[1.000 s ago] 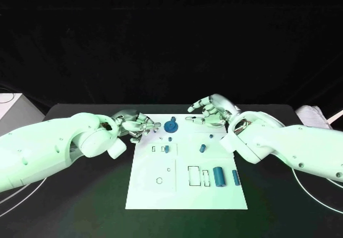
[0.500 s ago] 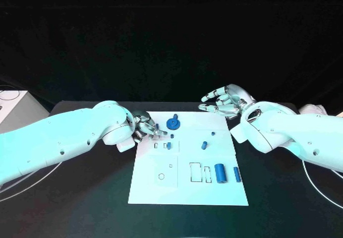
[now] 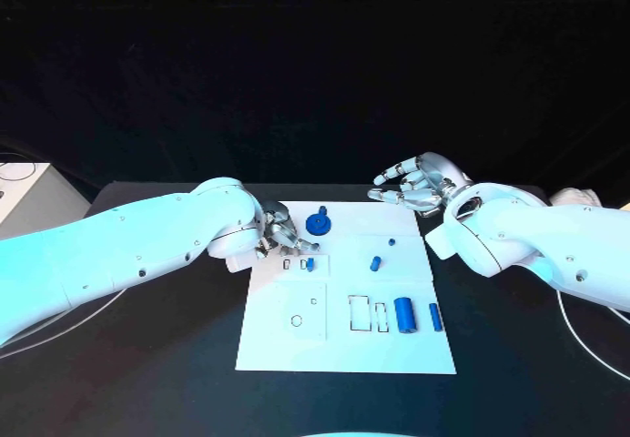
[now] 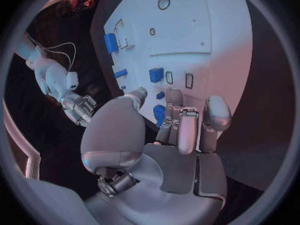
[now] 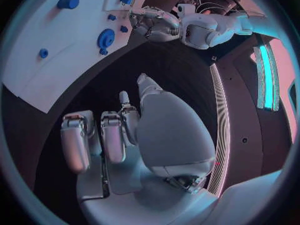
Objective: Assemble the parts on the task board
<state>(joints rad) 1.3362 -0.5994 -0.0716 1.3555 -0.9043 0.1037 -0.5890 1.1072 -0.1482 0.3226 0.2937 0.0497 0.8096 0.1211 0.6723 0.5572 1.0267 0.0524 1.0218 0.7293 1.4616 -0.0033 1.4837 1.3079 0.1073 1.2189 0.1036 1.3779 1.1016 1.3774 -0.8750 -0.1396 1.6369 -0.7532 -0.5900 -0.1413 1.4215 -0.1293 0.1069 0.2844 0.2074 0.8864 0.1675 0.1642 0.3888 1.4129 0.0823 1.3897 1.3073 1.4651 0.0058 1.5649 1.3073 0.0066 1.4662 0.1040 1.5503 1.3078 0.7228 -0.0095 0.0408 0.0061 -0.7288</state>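
The black worktop [image 3: 157, 364] carries the white task board [image 3: 344, 346], which lies flat at its middle, long side running away from the robot. Dark bare surface shows on both sides of the board and in front of it. At the worktop's left edge stands a white box [image 3: 24, 196], with thin pale cables [image 3: 53, 332] trailing across the surface near it. Another pale cable [image 3: 578, 332] curves over the right side.
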